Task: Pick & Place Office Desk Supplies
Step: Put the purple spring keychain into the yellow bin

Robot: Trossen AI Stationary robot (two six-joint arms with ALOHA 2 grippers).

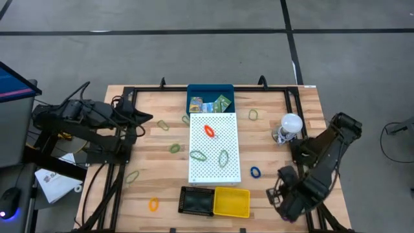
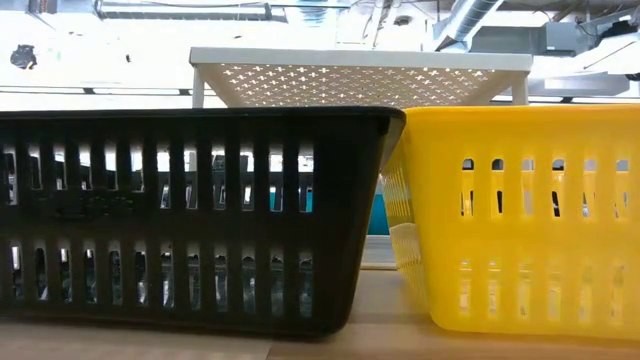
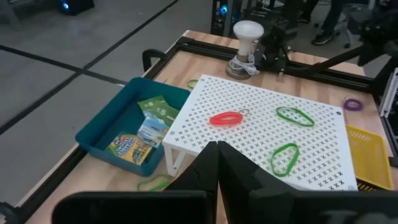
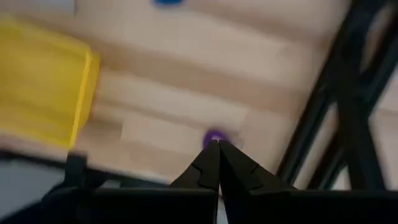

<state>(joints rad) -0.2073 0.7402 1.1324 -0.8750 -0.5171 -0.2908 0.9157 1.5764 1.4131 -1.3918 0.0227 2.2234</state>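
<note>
Rubber bands are scattered about. A red one [image 1: 209,131] and two green ones [image 1: 198,155] lie on the white perforated board [image 1: 213,169]. A blue one [image 1: 255,172], an orange one [image 1: 154,204] and several green ones [image 1: 174,148] lie on the wood. Printed packets [image 3: 153,127] sit in a teal tray [image 1: 210,90]. My left gripper [image 1: 149,118] is shut at the table's left, holding nothing. My right gripper [image 4: 217,148] is shut and points down near the front right corner, above a purple band [image 4: 216,137] on the wood.
A black basket [image 1: 196,201] and a yellow basket [image 1: 231,202] stand side by side at the front edge; they fill the low view. A white bulb-like object [image 1: 291,123] stands at the right. A black frame rail [image 4: 348,93] runs close to my right gripper.
</note>
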